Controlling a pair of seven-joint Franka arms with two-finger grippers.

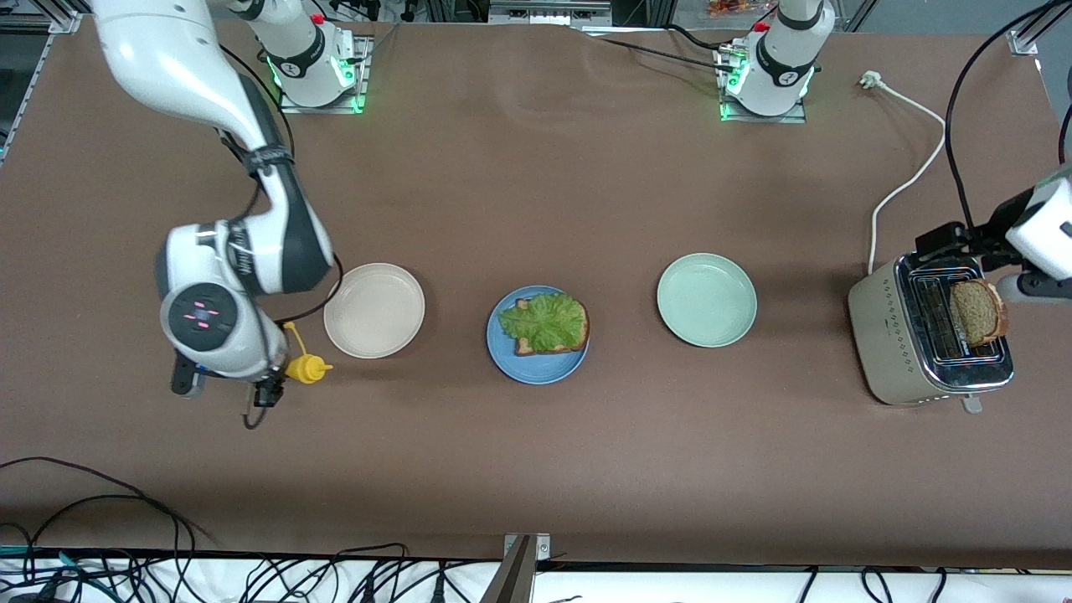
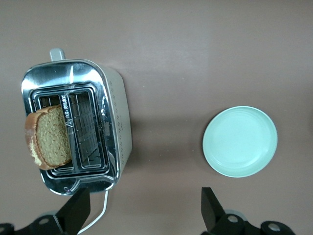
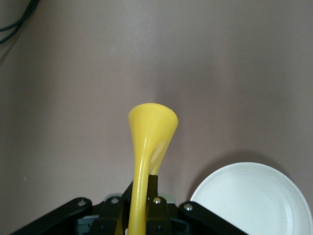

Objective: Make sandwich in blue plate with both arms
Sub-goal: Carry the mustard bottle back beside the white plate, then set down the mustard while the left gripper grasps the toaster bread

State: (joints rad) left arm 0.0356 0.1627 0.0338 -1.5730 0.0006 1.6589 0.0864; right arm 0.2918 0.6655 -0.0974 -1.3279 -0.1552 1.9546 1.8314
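The right gripper, over bare table beside the beige plate, is clamped on a yellow thing. On the blue plate we see lettuce on bread. We judge the toaster slice light and crumbly; take its top edge. The left gripper is wide over it. The toaster's writing is unreadable.

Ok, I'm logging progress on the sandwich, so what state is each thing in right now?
Round blue plate: holds one brown bread slice topped with green lettuce leaf.
Silver toaster: second bread slice standing in its slot.
Pale green plate: empty.
Beige plate: empty.
Left gripper: fingers open, above toaster.
Right gripper: shut on yellow funnel-shaped piece.
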